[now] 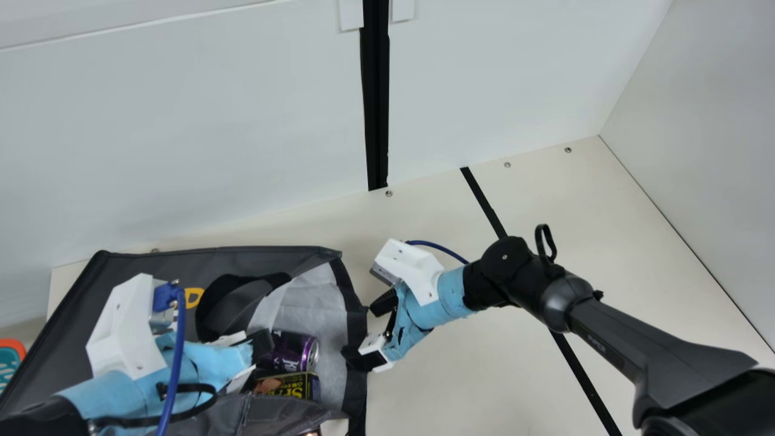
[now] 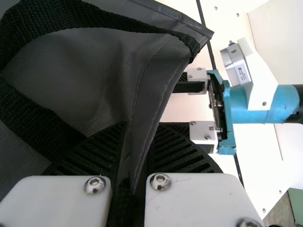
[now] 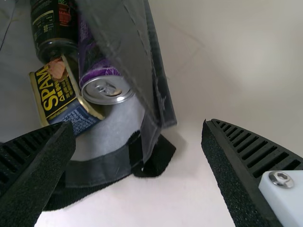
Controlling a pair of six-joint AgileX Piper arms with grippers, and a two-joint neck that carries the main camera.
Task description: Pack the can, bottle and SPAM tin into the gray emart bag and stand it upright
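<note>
Location: the gray emart bag point(image 1: 66, 324) is laid on its side on the table point(image 1: 460, 375), mouth turned toward the right arm. Inside the mouth, the purple can point(image 3: 102, 78) and the SPAM tin point(image 3: 52, 92) are placed side by side. A dark green container point(image 3: 54, 23), judged to be the bottle, is seated deeper, beside the can.

Jaw state: the left gripper point(image 2: 142, 142) is closed, with a fold of bag fabric pinched between its fingers. The right gripper point(image 3: 138, 125) is spread wide at the mouth, with nothing gripped.

Handling: the bag wall is judged light, limp and foldable; no push is carried by it, so it should be raised by pulling. The filled can and tin are judged to be the heavy, rigid parts, and the can's smooth wall is likely slippery. Sliding toward the mouth should be expected if the base is raised first.

Grip points: the free rim point(image 1: 354, 290) should be taken by the right gripper at its bound edge, where the material appears doubled, or by the black webbing handle point(image 2: 28, 33). A thin pinch on single cloth may slip under load. Both sides should be raised together, slowly, so that the contents are settled onto the base.
</note>
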